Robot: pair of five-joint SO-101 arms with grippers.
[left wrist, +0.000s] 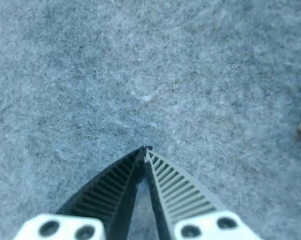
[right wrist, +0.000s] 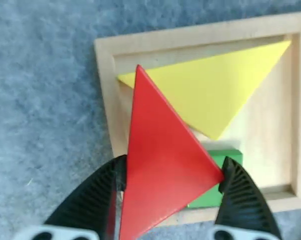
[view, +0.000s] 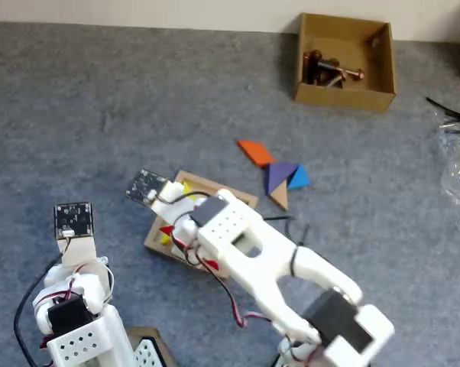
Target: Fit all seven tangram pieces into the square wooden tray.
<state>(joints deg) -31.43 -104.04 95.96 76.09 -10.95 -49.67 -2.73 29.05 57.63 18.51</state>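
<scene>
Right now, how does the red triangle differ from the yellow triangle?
The red triangle is held by the right gripper, a finger on each side, while the yellow triangle is free of any gripper. The yellow triangle lies flat inside the wooden tray. The red triangle sits higher, overlapping the tray's rim and one corner of the yellow triangle. Both are plain triangles, seemingly of similar size.
</scene>
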